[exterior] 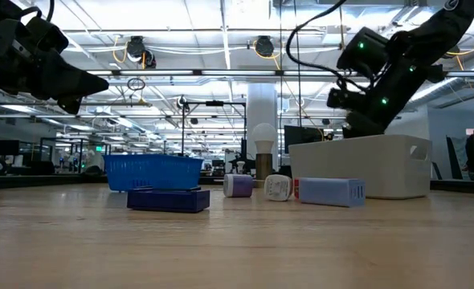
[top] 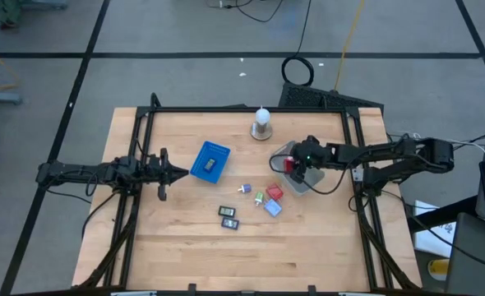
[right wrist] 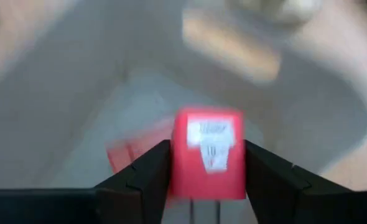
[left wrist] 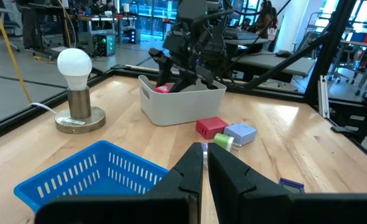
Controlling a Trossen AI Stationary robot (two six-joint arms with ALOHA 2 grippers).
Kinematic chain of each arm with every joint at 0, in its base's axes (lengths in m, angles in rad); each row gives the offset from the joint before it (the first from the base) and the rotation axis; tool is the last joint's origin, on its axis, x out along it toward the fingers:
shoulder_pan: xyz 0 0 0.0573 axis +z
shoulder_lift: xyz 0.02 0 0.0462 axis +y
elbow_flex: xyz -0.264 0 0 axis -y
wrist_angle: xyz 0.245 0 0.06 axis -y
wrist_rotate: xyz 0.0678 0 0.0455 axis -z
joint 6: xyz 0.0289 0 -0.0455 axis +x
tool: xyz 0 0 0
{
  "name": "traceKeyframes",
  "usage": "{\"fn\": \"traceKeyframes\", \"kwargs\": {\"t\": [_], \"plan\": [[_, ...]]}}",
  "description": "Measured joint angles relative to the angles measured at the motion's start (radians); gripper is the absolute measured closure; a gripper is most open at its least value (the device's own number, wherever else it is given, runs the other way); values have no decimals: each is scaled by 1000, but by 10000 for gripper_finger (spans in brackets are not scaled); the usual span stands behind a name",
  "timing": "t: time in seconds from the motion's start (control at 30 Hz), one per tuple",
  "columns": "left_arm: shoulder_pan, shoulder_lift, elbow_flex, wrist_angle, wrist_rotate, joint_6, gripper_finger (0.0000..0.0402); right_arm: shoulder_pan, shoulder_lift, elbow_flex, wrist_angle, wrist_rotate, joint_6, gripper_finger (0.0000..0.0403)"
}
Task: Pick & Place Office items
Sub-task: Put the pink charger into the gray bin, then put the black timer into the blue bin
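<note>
My right gripper (top: 294, 162) hangs over the clear grey tray (top: 307, 182) at the table's right and is opening to let go of a red block (right wrist: 209, 152). In the low view it stands just above the tray's rim (exterior: 357, 112). Another red piece (left wrist: 163, 88) shows inside the tray. My left gripper (top: 175, 173) is shut and empty, in the air left of the blue mesh basket (top: 210, 161). On the table lie a purple-white bit (top: 244, 189), a green bit (top: 259, 197), a red block (top: 274, 192), a blue block (top: 272, 207) and two dark pieces (top: 228, 217). My right gripper still has the red block between its two fingers (right wrist: 147, 174). The block's labelled face (right wrist: 211, 140) looks back at the wrist camera. The block is lifted clear, above the tray's floor (right wrist: 96, 106).
A white bulb on a round base (top: 262, 123) stands at the table's far edge, behind the tray. The dark frame rails (top: 353, 144) run along the table's sides. Bare wood (top: 251, 259) lies toward the near edge.
</note>
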Motion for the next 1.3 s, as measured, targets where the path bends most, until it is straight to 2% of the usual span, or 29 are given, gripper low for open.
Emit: {"fn": "traceKeyframes", "kwargs": {"t": [0.2,0.27,0.4,0.5,0.63,0.73,1.0,1.17,1.23,1.3], "plan": [[0,0,0,0,2,-8,378,3,-30,-5,-17,-5,-1,170],[0,0,0,0,6,-24,378,5,-64,-5,-5,-43,-3,160],[0,0,0,0,6,-34,378,8,-179,-5,3,-123,2,155],[0,0,0,0,7,-34,378,30,-301,-4,3,-128,-4,162],[0,0,0,-1,17,-34,378,85,-475,-4,21,-129,-33,187],[0,0,0,-1,17,-35,378,139,-611,-46,103,-129,-73,216],[0,0,0,-1,15,-36,378,238,-927,-326,379,-128,-45,309],[0,0,0,10,-57,-77,378,259,-1030,-507,531,-123,-44,387],[0,0,0,11,-62,-69,378,258,-1056,-543,564,-121,-42,397],[0,2,0,11,-62,-57,378,258,-1060,-541,522,-93,-29,390]]}}
